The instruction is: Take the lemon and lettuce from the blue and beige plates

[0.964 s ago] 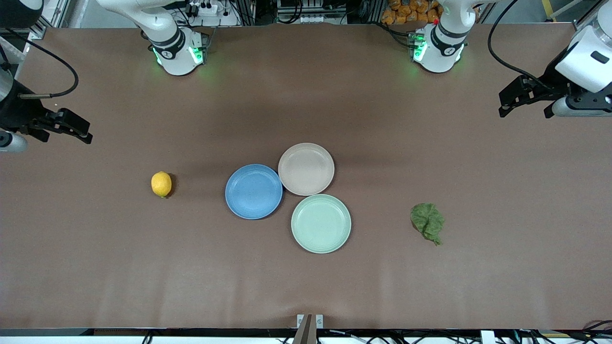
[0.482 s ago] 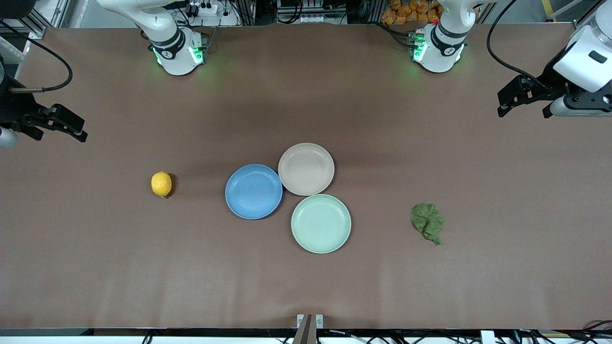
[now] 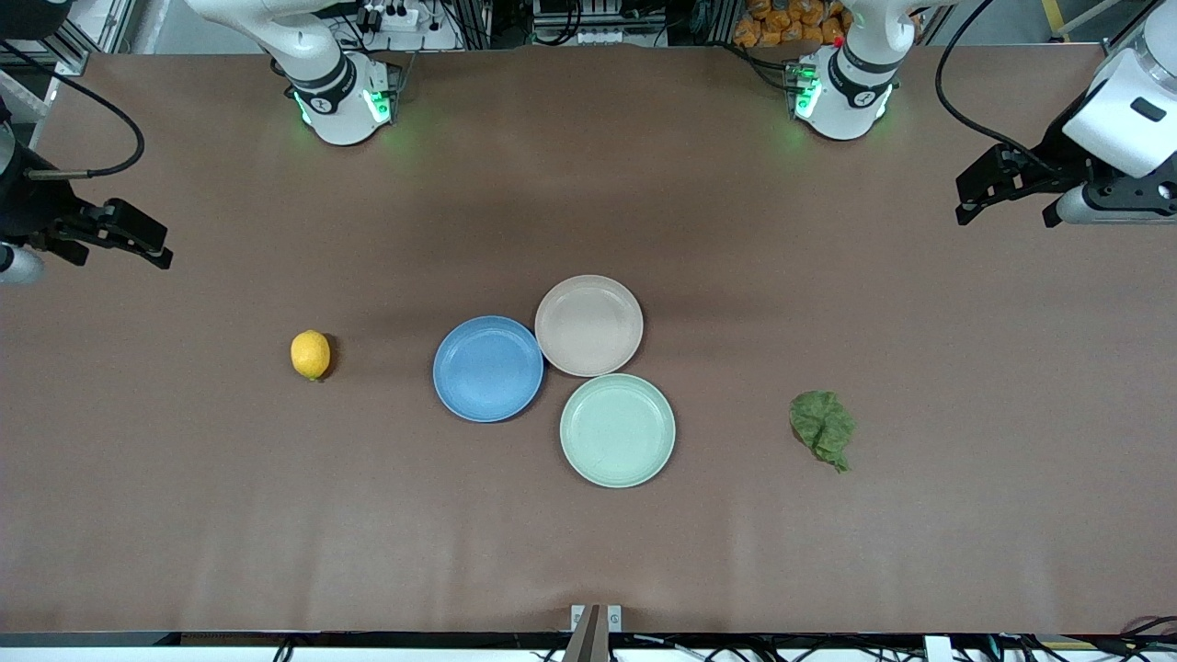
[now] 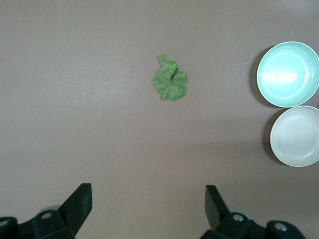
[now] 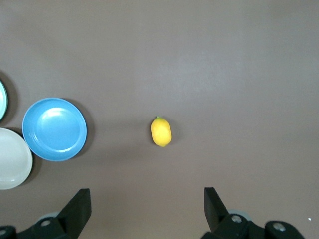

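I see lemon (image 3: 311, 354) and lettuce (image 3: 821, 427) on bare table (image 3: 588, 552), off blue plate (image 3: 487, 369) and beige plate (image 3: 588, 325); left gripper (image 3: 1008, 188) and right gripper (image 3: 118, 241) jaws wide open, empty; lemon may roll if nudged.

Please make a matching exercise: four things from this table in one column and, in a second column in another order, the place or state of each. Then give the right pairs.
Things:
1. lemon
2. lettuce
3. blue plate
4. left gripper

Places or states:
A. empty, touching the beige plate
B. on the bare table, toward the left arm's end
C. open, up over the table at the left arm's end
D. on the bare table, toward the right arm's end

Pairs: 1-D, 2-B, 3-A, 4-C
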